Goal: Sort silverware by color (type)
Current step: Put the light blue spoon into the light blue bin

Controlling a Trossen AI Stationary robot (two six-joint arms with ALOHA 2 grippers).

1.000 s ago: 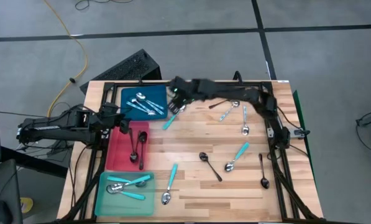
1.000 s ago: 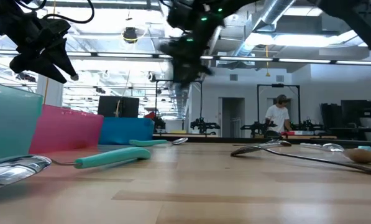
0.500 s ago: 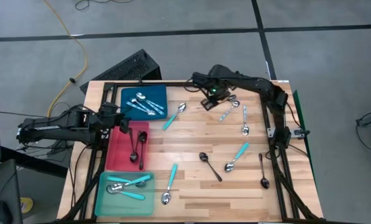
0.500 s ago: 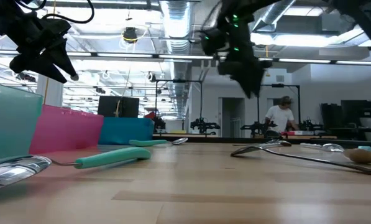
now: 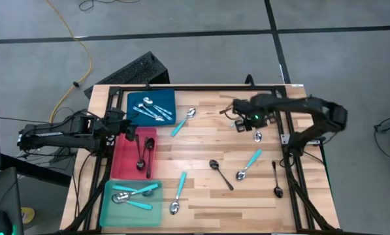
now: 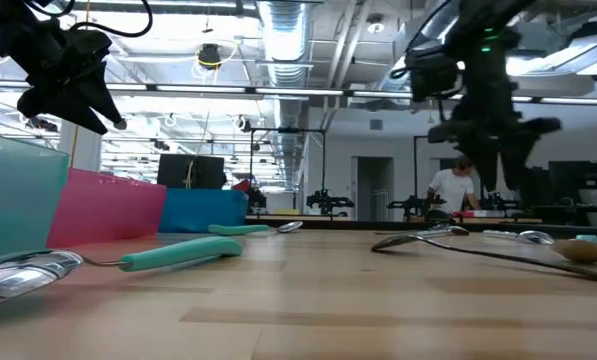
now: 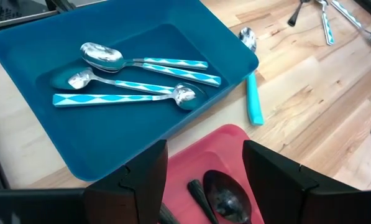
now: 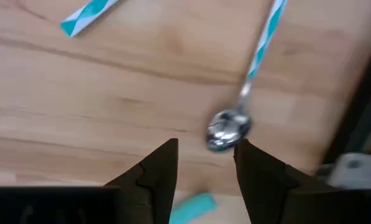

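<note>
The right tool (image 5: pixel 245 122), fingers apart and empty, is poised over a silver spoon with a turquoise-and-white patterned handle (image 8: pixel 247 73) on the wooden surface (image 5: pixel 201 196). The left tool (image 5: pixel 130 132), also parted, waits by the trays. Roughly half is judged sorted: patterned spoons (image 5: pixel 152 109) lie in the blue tray (image 5: pixel 134 99), black ones (image 5: pixel 142 155) in the red tray (image 5: pixel 119 166), and about eight spoons are left loose.

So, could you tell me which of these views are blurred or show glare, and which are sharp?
Right wrist view: soft with motion blur, the spoon beyond the right gripper smeared. Low view: the nearest spoon is out of focus, ceiling lights flare bright, and the right arm shows as a dark silhouette. Left wrist view: sharp, with highlights on the spoon bowls in the blue tray. High view: evenly lit and crisp.
</note>
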